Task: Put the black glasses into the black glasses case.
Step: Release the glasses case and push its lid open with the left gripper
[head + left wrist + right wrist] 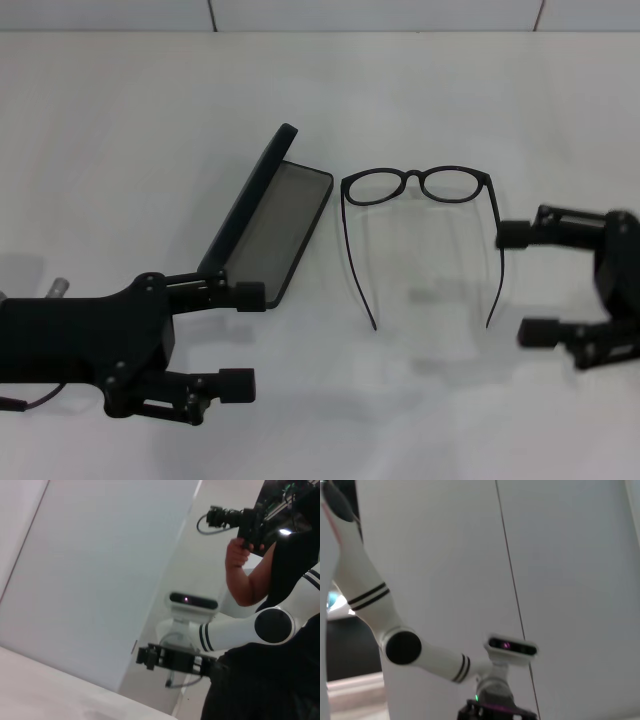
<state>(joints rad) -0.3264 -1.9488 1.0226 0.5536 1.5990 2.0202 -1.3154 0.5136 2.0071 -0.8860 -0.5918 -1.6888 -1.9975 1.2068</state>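
Observation:
The black glasses (415, 177) lie unfolded in the middle of the white table (120, 120), lenses at the far side and both temple arms stretching toward me. Just to their left, the black glasses case (275, 225) lies open, grey lining up and lid raised along its left edge. My left gripper (243, 340) hovers open at the lower left; its upper finger (250, 296) is right at the case's near end. My right gripper (524, 283) is open to the right of the glasses, beside the right temple arm. Neither holds anything.
A wall runs along the table's far edge. The wrist views face away from the table. The left wrist view shows the right arm (270, 625) and a person holding a camera (240, 520). The right wrist view shows the left arm (402, 647).

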